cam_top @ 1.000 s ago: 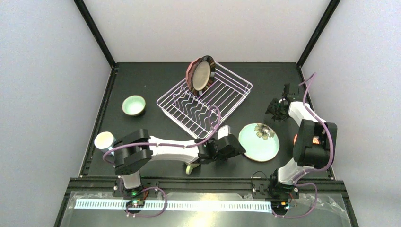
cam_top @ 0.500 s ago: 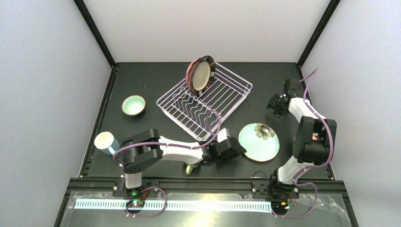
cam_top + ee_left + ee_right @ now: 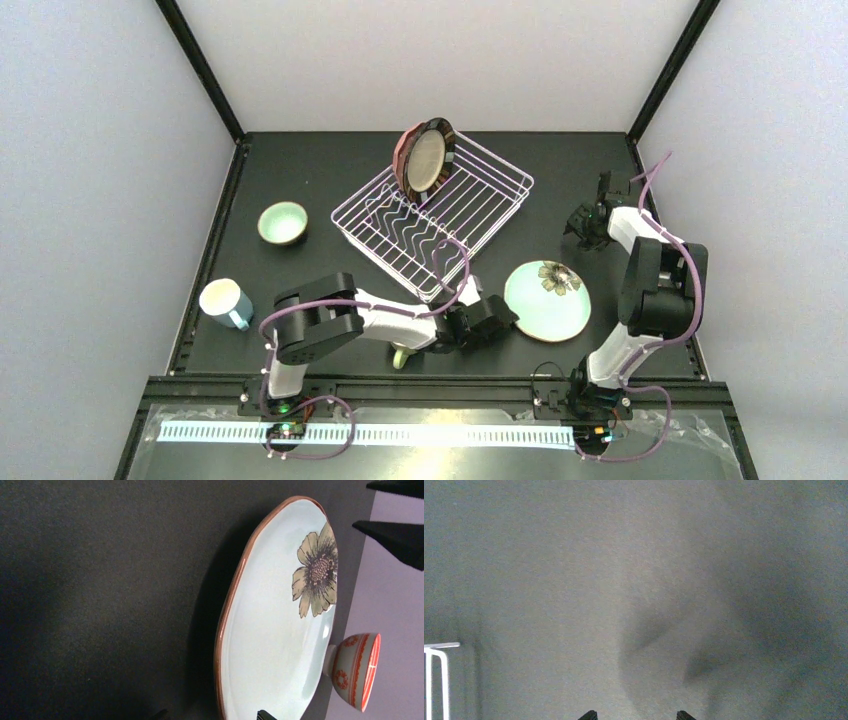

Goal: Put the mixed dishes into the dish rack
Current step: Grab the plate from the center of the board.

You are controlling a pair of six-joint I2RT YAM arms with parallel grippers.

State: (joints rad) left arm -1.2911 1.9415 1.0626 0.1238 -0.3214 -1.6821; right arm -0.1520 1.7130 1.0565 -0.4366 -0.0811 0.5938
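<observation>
The mint flowered plate (image 3: 547,299) lies flat on the table at the front right and fills the left wrist view (image 3: 280,630). My left gripper (image 3: 503,320) is open at the plate's left edge; in its wrist view (image 3: 212,715) one fingertip is over the plate and the other over the table, straddling the rim. The white wire dish rack (image 3: 470,215) holds the dark-rimmed plate (image 3: 426,157) upright, with a pink plate (image 3: 401,150) behind it. My right gripper (image 3: 582,225) is open and empty over bare table (image 3: 636,715). The small orange-patterned bowl (image 3: 356,670) stands beyond the plate.
A pale-green bowl (image 3: 282,222) sits left of the rack. A light-blue mug (image 3: 225,302) stands at the front left. A cream mug (image 3: 402,357) lies partly under my left forearm. A rack corner (image 3: 434,680) shows in the right wrist view.
My left arm's elbow has swung right, uncovering the light-blue mug, and its gripper has stayed at the plate's left edge. My right gripper has shifted slightly at the far right.
</observation>
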